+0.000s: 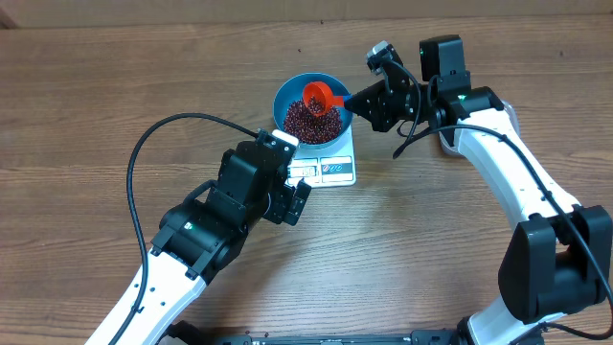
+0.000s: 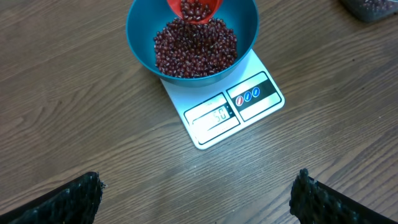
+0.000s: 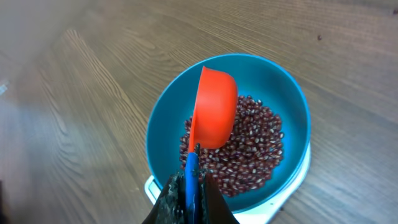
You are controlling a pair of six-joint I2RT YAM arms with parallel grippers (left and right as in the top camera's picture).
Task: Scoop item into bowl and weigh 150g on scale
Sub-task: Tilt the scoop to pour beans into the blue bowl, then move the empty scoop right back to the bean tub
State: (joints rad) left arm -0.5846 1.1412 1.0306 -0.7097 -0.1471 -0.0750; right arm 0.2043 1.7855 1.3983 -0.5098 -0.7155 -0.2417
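Wood bench, left hand spread wide and empty before the scale — bowl on it holds the beans, scoop tilted above, right hand clenched on its handle. Looks mid-pour; next the scoop goes to the bean tub.

A wooden table fills nearly every view, its brown grain running left to right in long streaks with darker bands. Along the far edge runs a paler tan strip; whether it is wall or floor cannot be told. The light is soft and even, and shadows on the wood are faint.
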